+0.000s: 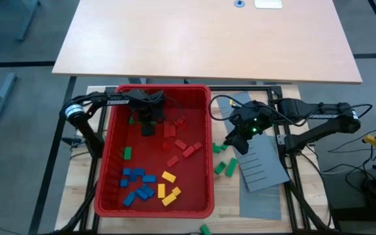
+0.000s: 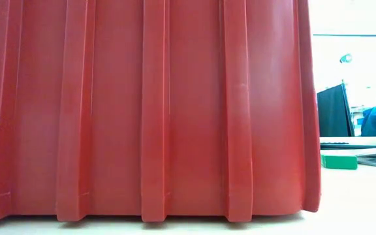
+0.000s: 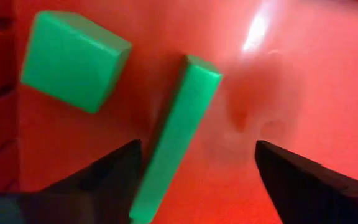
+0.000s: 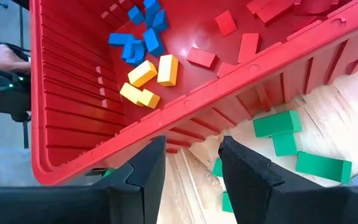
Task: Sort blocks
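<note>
The red bin (image 1: 204,150) holds red blocks (image 1: 175,136), blue blocks (image 1: 139,181), yellow blocks (image 1: 169,187) and a few green blocks (image 1: 127,153). My left gripper (image 1: 147,125) reaches down into the bin's far part and is open (image 3: 197,177). A long green block (image 3: 174,140) lies on the bin floor between its fingers, close to one of them, with another green block (image 3: 73,59) beside it. My right gripper (image 1: 231,140) is open (image 4: 191,171) with nothing between its fingers, just outside the bin's right wall (image 4: 241,81), over green blocks (image 4: 277,124) lying on the table. My left gripper comes at the long green block from above, with one finger (image 3: 114,177) right beside the block's near end (image 3: 148,199). Whether that finger touches the block, I cannot tell. The block lies flat on the bin floor.
A grey slotted panel (image 1: 261,163) lies on the table under the right arm. More green blocks lie outside the bin at its right (image 1: 224,167) and near the front edge (image 1: 204,228). In the low view the bin's wall (image 2: 142,111) fills most of the picture, with one green block (image 2: 338,161) beside it.
</note>
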Motion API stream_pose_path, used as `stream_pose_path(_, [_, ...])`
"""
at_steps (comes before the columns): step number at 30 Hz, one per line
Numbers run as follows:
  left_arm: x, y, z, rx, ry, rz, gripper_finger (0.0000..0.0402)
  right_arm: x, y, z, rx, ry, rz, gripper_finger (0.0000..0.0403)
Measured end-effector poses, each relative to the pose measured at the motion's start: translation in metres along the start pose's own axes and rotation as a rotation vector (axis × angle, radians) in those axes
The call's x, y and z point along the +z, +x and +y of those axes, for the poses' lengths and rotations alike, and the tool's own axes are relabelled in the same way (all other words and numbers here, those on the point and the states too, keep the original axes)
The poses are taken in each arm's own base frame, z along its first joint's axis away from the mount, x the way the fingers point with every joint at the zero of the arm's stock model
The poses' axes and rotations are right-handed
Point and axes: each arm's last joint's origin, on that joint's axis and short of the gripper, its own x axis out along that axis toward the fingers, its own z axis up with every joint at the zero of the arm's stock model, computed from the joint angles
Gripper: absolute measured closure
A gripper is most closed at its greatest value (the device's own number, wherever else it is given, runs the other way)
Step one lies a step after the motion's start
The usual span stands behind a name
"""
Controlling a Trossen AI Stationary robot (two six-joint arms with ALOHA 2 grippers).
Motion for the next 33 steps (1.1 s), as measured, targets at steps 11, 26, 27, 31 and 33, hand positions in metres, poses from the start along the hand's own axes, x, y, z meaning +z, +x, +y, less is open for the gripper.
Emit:
stream_pose_path(11, [-0.002,0.001,-0.002,-0.042,-0.031,0.018,0.0371,0.000,0.000,0.000,-0.007,-0.006,-0.005,0.0273])
stream_pose_path(26, [-0.028,-0.142,-0.047,-0.162,-0.150,-0.437,0.0371,0.001,-0.001,0.000,0.000,-0.030,-0.018,0.0272])
stream_pose_path(27, [-0.031,-0.157,-0.052,-0.186,-0.155,-0.499,0.0371,0.002,-0.002,0.001,0.007,-0.035,-0.027,0.0270])
stream_pose_path(31, [-0.033,-0.206,-0.075,-0.281,-0.121,-0.709,0.0371,0.004,-0.010,0.004,0.045,-0.075,-0.091,0.0263])
stream_pose_path(33, [-0.028,-0.223,-0.087,-0.316,-0.091,-0.784,0.0371,0.005,-0.017,0.006,0.068,-0.092,-0.133,0.0261])
